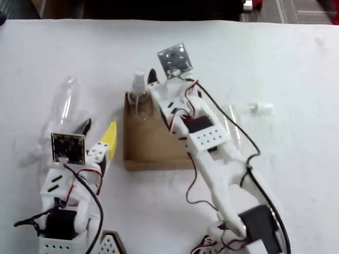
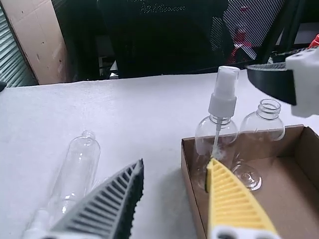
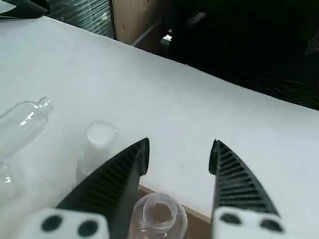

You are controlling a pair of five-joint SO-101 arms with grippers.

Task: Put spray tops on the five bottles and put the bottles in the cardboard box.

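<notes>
Scanning high view: left pincer [image 1: 96,132] gaping apart, gripping nothing, sitting beside the cardboard box [image 1: 145,147], a lying bottle [image 1: 66,100] just beyond its tips. Right pincer [image 1: 155,79] hanging over the box's far end, right beside the capped bottle [image 1: 139,90]; loose spray top [image 1: 262,107] lying well off to its side. Checking left wrist view: capped bottle and open-necked bottle [image 2: 263,124] standing in the box just ahead of the yellow finger [image 2: 232,199]. Checking right wrist view: right pincer standing wide apart, empty, hovering directly above the open-necked bottle's mouth, capped bottle near one finger.
</notes>
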